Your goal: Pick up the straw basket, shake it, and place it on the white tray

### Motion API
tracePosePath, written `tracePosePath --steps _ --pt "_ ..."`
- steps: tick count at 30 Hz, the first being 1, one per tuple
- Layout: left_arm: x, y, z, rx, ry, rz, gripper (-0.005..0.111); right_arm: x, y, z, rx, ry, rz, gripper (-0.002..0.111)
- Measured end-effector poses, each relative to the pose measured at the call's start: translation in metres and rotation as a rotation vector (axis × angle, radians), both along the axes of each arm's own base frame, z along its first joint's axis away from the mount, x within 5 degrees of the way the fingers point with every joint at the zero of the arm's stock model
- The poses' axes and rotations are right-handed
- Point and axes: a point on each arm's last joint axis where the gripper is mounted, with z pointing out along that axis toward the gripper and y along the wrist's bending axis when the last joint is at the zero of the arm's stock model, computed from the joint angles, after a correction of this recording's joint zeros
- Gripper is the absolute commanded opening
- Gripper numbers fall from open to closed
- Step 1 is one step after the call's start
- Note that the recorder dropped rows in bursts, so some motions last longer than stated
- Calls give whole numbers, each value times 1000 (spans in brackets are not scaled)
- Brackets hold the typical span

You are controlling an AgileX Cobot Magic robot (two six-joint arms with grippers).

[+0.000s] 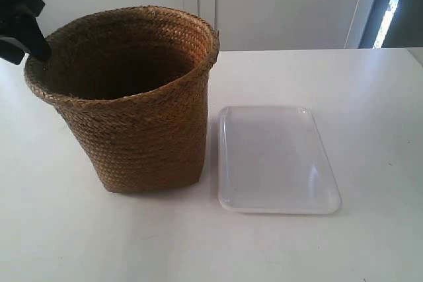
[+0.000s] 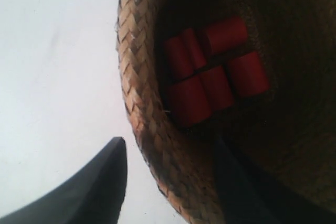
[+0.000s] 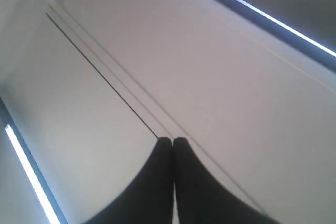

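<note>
The brown straw basket (image 1: 139, 117) stands on the white table, just left of the white tray (image 1: 274, 160), which lies flat with nothing on it. My left gripper (image 1: 30, 44) is at the basket's far-left rim. In the left wrist view the left gripper (image 2: 168, 148) is open and straddles the braided rim (image 2: 139, 93): one dark finger (image 2: 100, 187) is outside with a sliver of table showing between it and the straw, the other is inside against the dark wall. My right gripper (image 3: 172, 141) is shut on nothing, away from the basket.
Several red cylinders (image 2: 210, 72) lie on the basket's floor. The white table (image 1: 370, 97) runs on past the tray to the right and toward the front edge. Pale wall panels (image 3: 157, 51) fill the right wrist view.
</note>
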Motion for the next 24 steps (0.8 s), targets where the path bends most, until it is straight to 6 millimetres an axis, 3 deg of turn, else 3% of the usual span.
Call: tracePosePath --steps 4,7,11,16,20,21,24 --pt "0 0 0 0 -2 1 55 -12 -12 6 240 -201 75 0" --pt "1 0 0 0 -10 3 55 -8 -11 16 341 -144 184 0" --pt "1 0 0 0 -12 4 55 -4 0 47 140 92 126 0" --pt "1 0 0 0 -13 5 55 5 0 123 -211 140 -209 0" --pt "1 0 0 0 -13 5 55 39 4 183 -346 241 -240 1" --pt "1 0 1 -2 -14 5 55 57 7 202 -425 313 -224 4" --pt "1 0 1 -3 -16 5 55 113 20 227 -601 572 -60 16"
